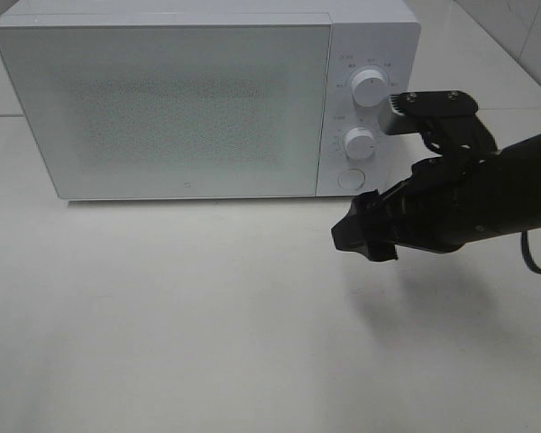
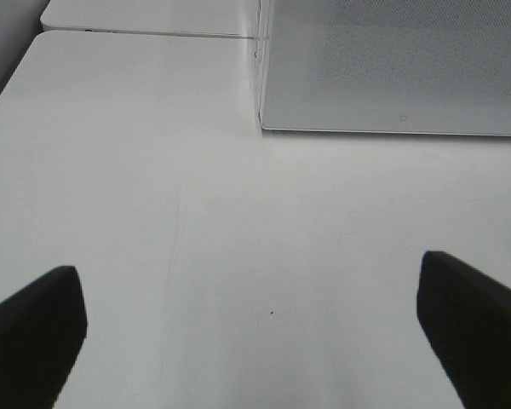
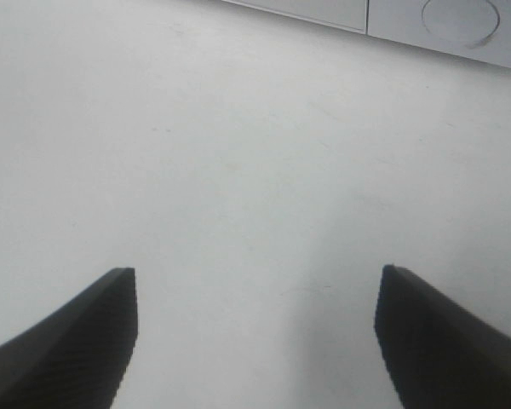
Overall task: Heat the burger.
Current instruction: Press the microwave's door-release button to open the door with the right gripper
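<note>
No burger in any view and the microwave point(image 1: 162, 99) door shut, so we judge we're past working the microwave: right gripper point(image 1: 365, 239) wide open, empty, near the round button point(image 1: 351, 179), left gripper point(image 2: 251, 341) spread empty, and next the right gripper moves away.

High overview; wrist views toward microwave point(image 1: 162, 99)

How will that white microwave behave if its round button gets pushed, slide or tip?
The microwave looks wide, boxy and low, so it probably won't tip. It sits on a smooth white table, so a firm push on the round button might slide it back slightly.
</note>
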Action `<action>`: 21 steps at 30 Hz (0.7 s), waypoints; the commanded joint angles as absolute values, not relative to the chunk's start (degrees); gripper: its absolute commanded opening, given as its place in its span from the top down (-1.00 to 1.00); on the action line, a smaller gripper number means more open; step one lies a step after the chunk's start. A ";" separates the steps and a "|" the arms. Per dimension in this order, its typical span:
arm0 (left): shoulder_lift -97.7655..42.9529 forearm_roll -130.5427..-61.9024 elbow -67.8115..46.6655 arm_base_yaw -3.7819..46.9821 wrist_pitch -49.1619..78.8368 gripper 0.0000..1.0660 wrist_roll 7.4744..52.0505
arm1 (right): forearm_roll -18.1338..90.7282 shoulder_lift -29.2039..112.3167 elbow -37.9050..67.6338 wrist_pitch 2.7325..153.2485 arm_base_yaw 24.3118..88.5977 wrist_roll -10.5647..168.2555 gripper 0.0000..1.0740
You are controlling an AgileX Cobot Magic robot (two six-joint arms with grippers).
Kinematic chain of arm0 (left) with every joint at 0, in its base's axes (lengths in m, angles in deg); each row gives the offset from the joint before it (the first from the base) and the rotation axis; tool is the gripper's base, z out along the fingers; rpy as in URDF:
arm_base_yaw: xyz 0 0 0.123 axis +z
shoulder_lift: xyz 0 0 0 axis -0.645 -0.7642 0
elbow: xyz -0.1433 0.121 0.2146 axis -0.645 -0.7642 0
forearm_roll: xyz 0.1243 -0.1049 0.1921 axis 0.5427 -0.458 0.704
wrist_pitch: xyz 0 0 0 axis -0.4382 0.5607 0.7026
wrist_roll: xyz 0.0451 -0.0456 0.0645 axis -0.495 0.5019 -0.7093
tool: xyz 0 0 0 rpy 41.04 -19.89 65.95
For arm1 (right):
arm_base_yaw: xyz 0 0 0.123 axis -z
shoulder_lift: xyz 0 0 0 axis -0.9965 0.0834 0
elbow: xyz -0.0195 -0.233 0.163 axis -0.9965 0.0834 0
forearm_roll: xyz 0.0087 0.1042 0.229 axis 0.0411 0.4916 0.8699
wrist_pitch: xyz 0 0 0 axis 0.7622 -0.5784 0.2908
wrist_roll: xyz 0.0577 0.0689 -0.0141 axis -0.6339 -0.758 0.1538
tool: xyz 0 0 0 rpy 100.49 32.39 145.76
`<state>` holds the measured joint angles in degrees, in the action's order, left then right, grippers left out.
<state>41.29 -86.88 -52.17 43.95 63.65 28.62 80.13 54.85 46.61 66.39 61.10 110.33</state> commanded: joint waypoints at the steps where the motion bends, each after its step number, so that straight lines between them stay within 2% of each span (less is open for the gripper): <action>1: 42.78 -87.17 -52.34 44.00 63.20 -0.83 28.96 | 75.32 51.81 46.15 59.91 64.42 107.98 -0.41; 5: 42.78 -87.17 -52.34 44.00 63.20 -0.83 28.96 | 69.93 49.46 46.15 54.70 66.48 103.05 -0.41; 6: 42.78 -87.17 -52.34 44.00 63.20 -0.83 28.96 | 64.66 47.80 46.09 50.80 67.34 98.24 -0.41; 8: 42.78 -87.17 -52.34 44.00 63.20 -0.83 28.96 | 62.19 47.17 45.92 48.68 67.46 96.12 -0.41; 9: 42.78 -87.17 -52.34 44.00 63.20 -0.83 28.96 | 56.58 45.74 45.12 44.27 67.46 90.79 -0.41; 13: 42.78 -87.17 -52.34 44.00 63.20 -0.83 28.96 | 48.16 43.16 43.05 34.59 67.46 83.40 -0.41; 21: 42.78 -87.17 -52.34 44.00 63.20 -0.83 28.96 | 45.41 34.11 42.25 27.20 67.46 79.05 -0.41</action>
